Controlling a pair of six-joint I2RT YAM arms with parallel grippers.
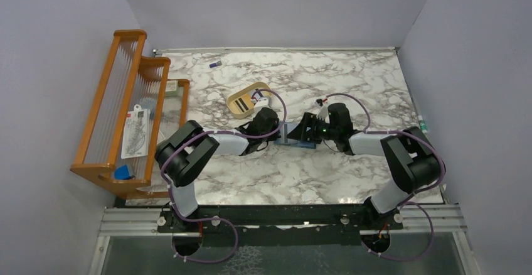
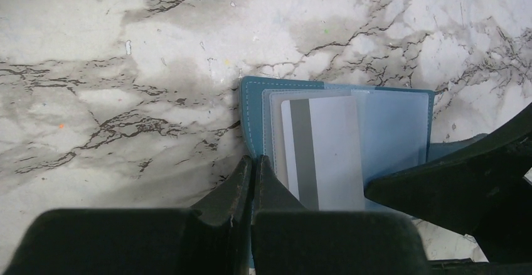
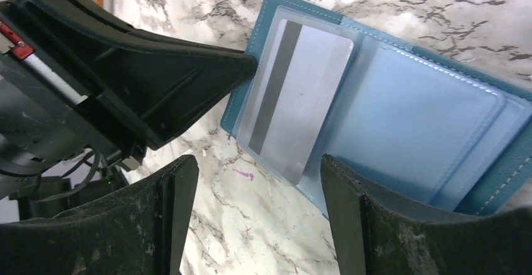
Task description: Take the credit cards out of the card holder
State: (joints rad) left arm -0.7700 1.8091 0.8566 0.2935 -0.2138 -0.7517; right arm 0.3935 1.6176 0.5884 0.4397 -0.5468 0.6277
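Black fingers of the left gripper point(image 2: 252, 162) are pressed shut, their tips at one edge of the open teal card holder point(image 2: 398, 130). Opposite, the right gripper point(image 3: 257, 162) has its jaws spread apart, holding nothing, at the end of a pale credit card point(image 3: 301, 99) with a dark stripe, which lies on the holder. Both arms point(image 1: 229, 142) bend inward and meet mid-table on white marble point(image 1: 351, 74), between grey walls point(image 1: 276, 5). From above, the grippers mostly hide the holder.
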